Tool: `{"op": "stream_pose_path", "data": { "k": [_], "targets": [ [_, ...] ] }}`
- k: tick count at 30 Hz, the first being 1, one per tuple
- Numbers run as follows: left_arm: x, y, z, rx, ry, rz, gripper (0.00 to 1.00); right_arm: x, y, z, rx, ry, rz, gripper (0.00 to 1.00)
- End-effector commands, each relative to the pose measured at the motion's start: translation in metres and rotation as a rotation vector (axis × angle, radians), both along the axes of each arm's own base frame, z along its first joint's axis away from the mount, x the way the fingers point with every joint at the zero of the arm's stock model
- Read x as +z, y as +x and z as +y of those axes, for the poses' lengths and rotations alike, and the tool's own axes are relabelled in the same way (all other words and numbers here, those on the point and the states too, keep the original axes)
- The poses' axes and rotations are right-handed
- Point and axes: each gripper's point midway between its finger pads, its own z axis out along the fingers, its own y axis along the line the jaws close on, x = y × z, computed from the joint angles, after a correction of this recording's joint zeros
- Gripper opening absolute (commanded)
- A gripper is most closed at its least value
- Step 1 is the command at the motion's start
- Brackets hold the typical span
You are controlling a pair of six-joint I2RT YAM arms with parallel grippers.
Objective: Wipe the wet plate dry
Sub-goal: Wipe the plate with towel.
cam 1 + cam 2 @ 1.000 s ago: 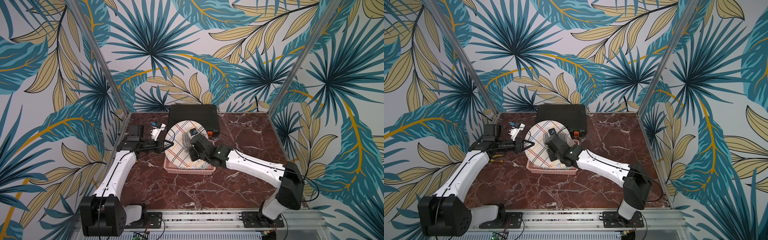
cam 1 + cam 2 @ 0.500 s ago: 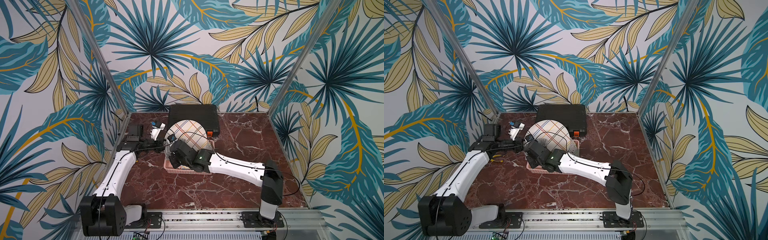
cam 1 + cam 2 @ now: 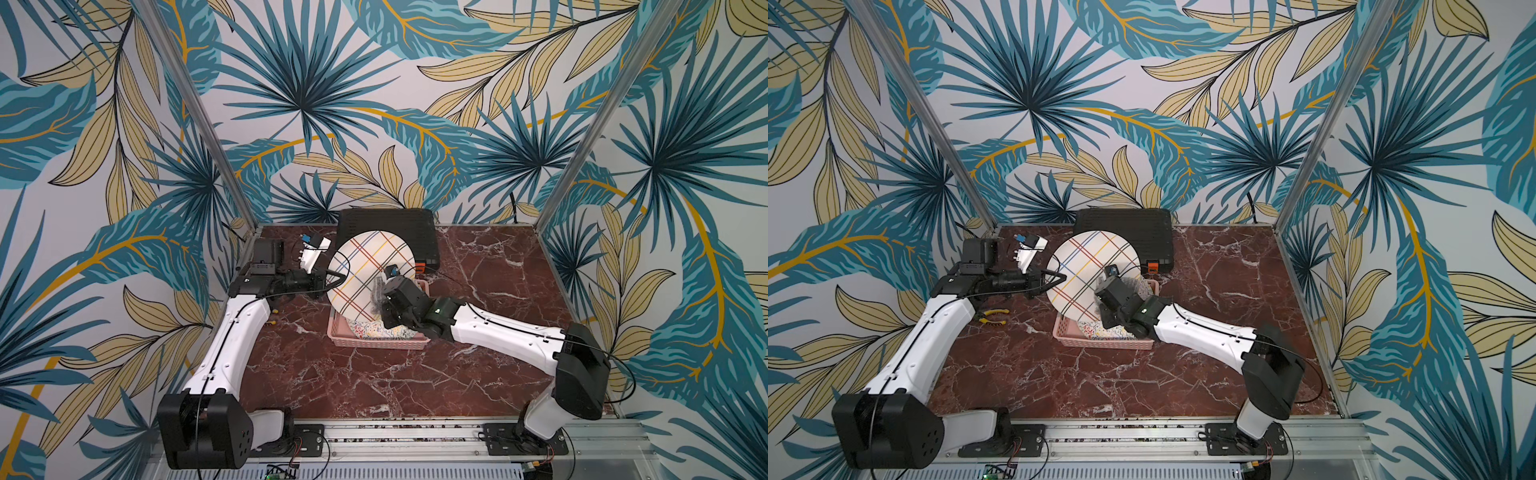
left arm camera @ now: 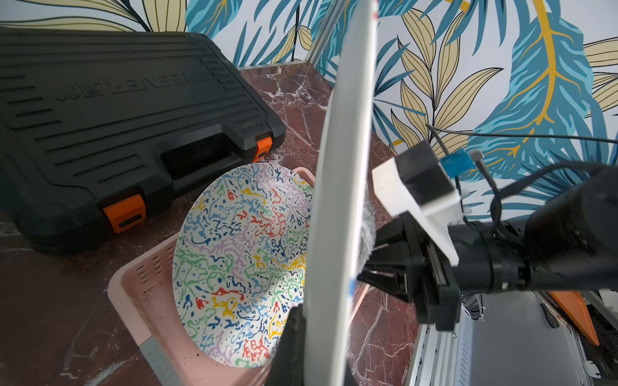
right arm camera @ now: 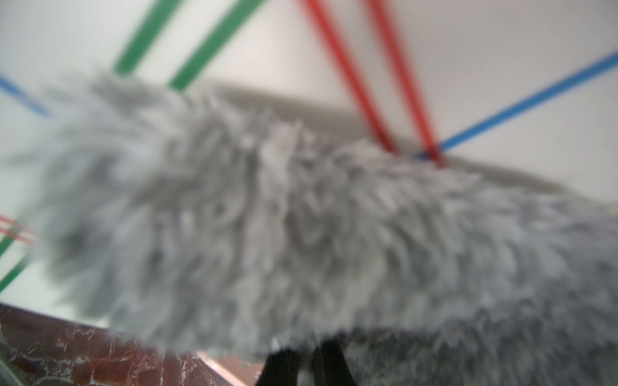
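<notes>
The plate (image 3: 365, 262), white with crossing coloured lines, stands on edge above the basket in both top views (image 3: 1086, 266). My left gripper (image 3: 331, 286) is shut on its left rim. In the left wrist view the plate (image 4: 341, 200) shows edge-on, running down between the left gripper's (image 4: 314, 351) jaws. My right gripper (image 3: 380, 297) is shut on a fluffy grey cloth (image 3: 376, 291) pressed against the lower right of the plate's face. The right wrist view is filled by the cloth (image 5: 301, 234), with the plate (image 5: 501, 67) behind it and the right gripper (image 5: 307, 364) shut on its lower edge.
A pink basket (image 3: 340, 338) under the plate holds a second plate (image 4: 240, 240) with coloured squiggles. A black tool case (image 3: 386, 220) with orange latches lies behind it. Yellow-handled pliers (image 3: 992, 316) lie on the marble table (image 3: 374, 382) near the left arm.
My right gripper swept the cloth across the plate's face to the lower left, then back to the lower right. The left gripper has raised the plate slightly.
</notes>
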Motion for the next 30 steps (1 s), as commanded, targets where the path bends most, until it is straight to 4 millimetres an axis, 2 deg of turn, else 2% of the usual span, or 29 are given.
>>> {"op": "stream_pose_path", "data": {
  "k": [1, 5, 8, 13, 14, 16, 22, 27, 30],
  "targets": [
    [0.043, -0.043, -0.021, -0.166, -0.157, 0.013, 0.0, -0.01, 0.019, -0.053, -0.149, -0.051, -0.007, 0.0],
    [0.048, -0.049, -0.021, -0.173, -0.157, 0.005, 0.0, 0.0, 0.034, -0.089, -0.231, -0.048, -0.028, 0.0],
    [0.047, -0.052, -0.021, -0.176, -0.136, -0.009, 0.0, 0.019, 0.038, -0.104, -0.244, -0.028, -0.049, 0.0],
    [0.031, -0.058, -0.019, -0.175, 0.046, -0.096, 0.0, 0.076, 0.044, -0.126, -0.224, 0.042, -0.07, 0.0],
    [0.029, -0.059, -0.018, -0.177, 0.075, -0.116, 0.0, 0.081, 0.044, -0.128, -0.205, 0.061, -0.052, 0.0],
    [0.028, -0.059, -0.018, -0.18, 0.122, -0.158, 0.0, 0.11, 0.047, -0.126, -0.164, 0.107, -0.058, 0.0],
    [0.029, -0.054, -0.019, -0.203, 0.244, -0.259, 0.0, 0.167, 0.05, -0.088, 0.008, 0.2, -0.015, 0.0],
    [0.028, -0.052, -0.023, -0.237, 0.321, -0.317, 0.0, 0.188, 0.05, -0.04, 0.163, 0.369, 0.097, 0.0],
    [0.03, -0.05, -0.027, -0.252, 0.343, -0.341, 0.0, 0.187, 0.047, -0.01, 0.251, 0.449, 0.2, 0.0]
  ]
}}
